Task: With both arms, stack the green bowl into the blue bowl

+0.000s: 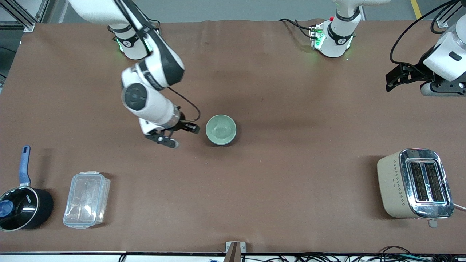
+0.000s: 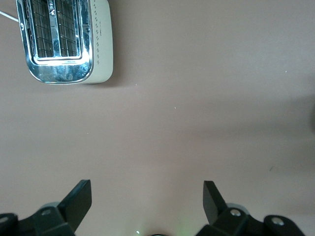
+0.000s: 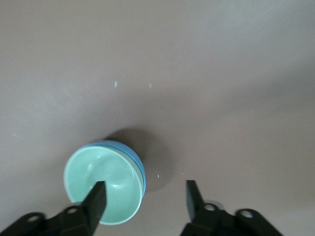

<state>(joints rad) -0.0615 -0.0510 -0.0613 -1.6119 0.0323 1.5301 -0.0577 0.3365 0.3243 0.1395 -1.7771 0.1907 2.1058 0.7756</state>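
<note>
The pale green bowl (image 1: pixel 221 128) sits nested inside the blue bowl in the middle of the table. In the right wrist view the green bowl (image 3: pixel 106 182) fills the blue bowl (image 3: pixel 134 155), which shows only as a rim around one side. My right gripper (image 1: pixel 174 138) is open and empty, well above the table beside the bowls, toward the right arm's end. In its own view the right gripper (image 3: pixel 145 194) has one finger over the green bowl's edge. My left gripper (image 1: pixel 389 83) is open and empty, up over the left arm's end of the table, and waits; it also shows in the left wrist view (image 2: pixel 147 196).
A cream and chrome toaster (image 1: pixel 415 183) stands near the front camera at the left arm's end, also seen in the left wrist view (image 2: pixel 64 39). A black saucepan with a blue handle (image 1: pixel 22 209) and a clear plastic container (image 1: pixel 86 199) stand at the right arm's end.
</note>
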